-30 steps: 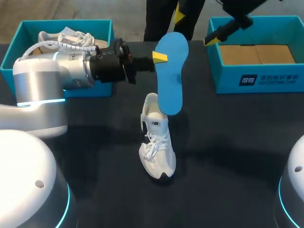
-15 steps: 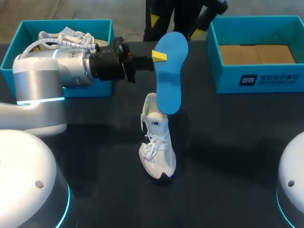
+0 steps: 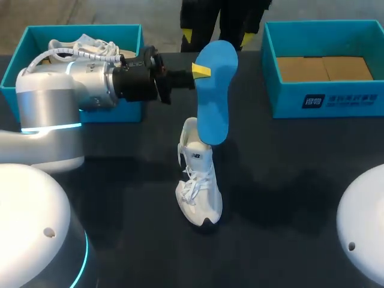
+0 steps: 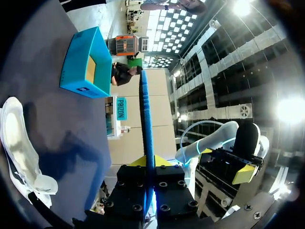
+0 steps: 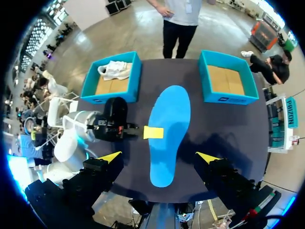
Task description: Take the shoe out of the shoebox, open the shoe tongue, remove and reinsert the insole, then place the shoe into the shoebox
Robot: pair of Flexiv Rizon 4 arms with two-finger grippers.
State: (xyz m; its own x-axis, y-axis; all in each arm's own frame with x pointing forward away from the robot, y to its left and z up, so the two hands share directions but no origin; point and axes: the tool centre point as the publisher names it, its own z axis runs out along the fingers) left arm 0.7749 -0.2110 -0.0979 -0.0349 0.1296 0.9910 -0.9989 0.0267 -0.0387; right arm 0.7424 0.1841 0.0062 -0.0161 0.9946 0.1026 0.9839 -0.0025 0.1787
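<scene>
The insole (image 3: pixel 214 93) is out of the shoe (image 3: pixel 198 180) and hangs upright in the air. My left pincer (image 3: pixel 201 72) is clamped on one long edge of it. From my left wrist I see it edge-on, a thin blue line running straight out from between the fingers. I judge that I hold it by the edge so the flat faces stay free and the lower end can be steered down into the shoe. In the head view that lower end sits just at 3 o'clock of the shoe's collar, but I cannot tell whether it touches. The shoe rests on the counter (image 3: pixel 288 174) near its middle, toe toward 6 o'clock, heel toward 12, with its opening up under the insole, which suits reinsertion. My right pincer (image 5: pixel 159 157) is spread wide and holds nothing. It sits high above the counter and looks down on the insole, I think to stay out of the way until the shoe needs steadying. The right box (image 3: pixel 324 102) at 2 o'clock shows only its cardboard floor, and I take it as where the shoe will go. The left box (image 3: pixel 12 72) at 10 o'clock holds another shoe (image 3: pixel 84 47).
</scene>
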